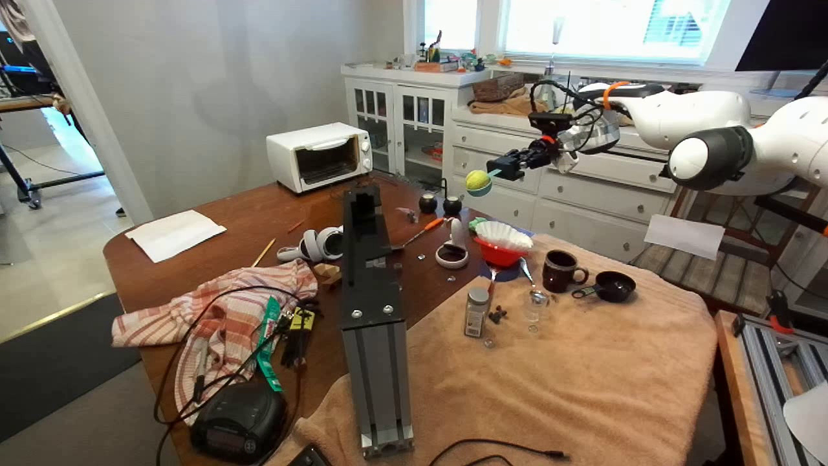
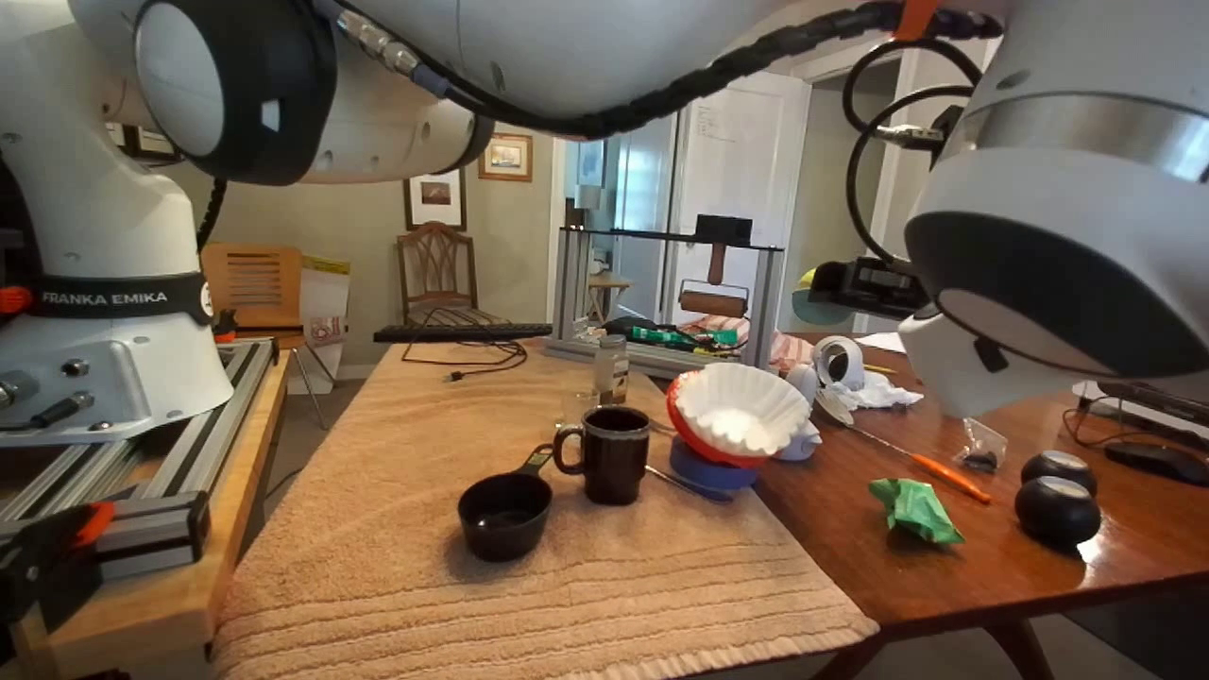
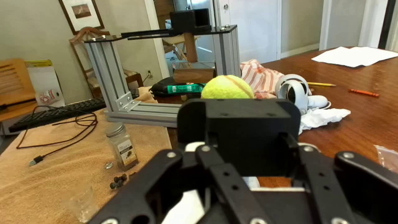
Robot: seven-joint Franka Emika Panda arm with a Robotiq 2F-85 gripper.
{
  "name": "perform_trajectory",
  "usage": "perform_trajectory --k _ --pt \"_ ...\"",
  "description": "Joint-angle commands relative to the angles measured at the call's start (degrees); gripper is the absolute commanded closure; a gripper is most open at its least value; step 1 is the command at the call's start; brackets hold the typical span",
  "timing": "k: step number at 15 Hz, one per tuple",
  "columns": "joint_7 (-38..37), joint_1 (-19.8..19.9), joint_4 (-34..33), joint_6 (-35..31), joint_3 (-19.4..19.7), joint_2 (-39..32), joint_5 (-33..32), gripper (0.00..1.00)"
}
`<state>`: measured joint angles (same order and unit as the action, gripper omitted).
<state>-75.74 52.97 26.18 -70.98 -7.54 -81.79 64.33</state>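
Daylight glares white through the windows (image 1: pixel 601 29), slatted blinds covering part of the glass. Below runs a white cabinet (image 1: pixel 392 129) with glass doors and drawers (image 1: pixel 595 194); a chair (image 1: pixel 705 272) with a striped seat stands near them. A plain grey wall (image 1: pixel 226 77) ends at a doorway (image 1: pixel 96 129), where a gold strip (image 1: pixel 61 316) parts pale floor (image 1: pixel 71 246) from darker flooring (image 1: pixel 58 369). In an exterior view, framed pictures (image 2: pixel 506 156) hang on a beige wall (image 2: pixel 368 227) near a white door (image 2: pixel 746 161). The brown tabletop (image 2: pixel 954 586) shines with reflected light.
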Motion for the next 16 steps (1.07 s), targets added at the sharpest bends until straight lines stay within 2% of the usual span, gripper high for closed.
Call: perform_trajectory --k 1,4,9,16 --pt "1.49 -0.48 1.76 -3.17 1.94 3.78 -4.23 0.78" --pt "1.32 -0.71 1.58 -6.57 2.79 5.60 -7.78 0.78" --pt "0.59 -0.82 1.67 -8.15 3.12 7.29 -13.36 0.78" --pt "0.81 -1.38 1.22 -6.40 3.61 8.07 -21.64 0.78"
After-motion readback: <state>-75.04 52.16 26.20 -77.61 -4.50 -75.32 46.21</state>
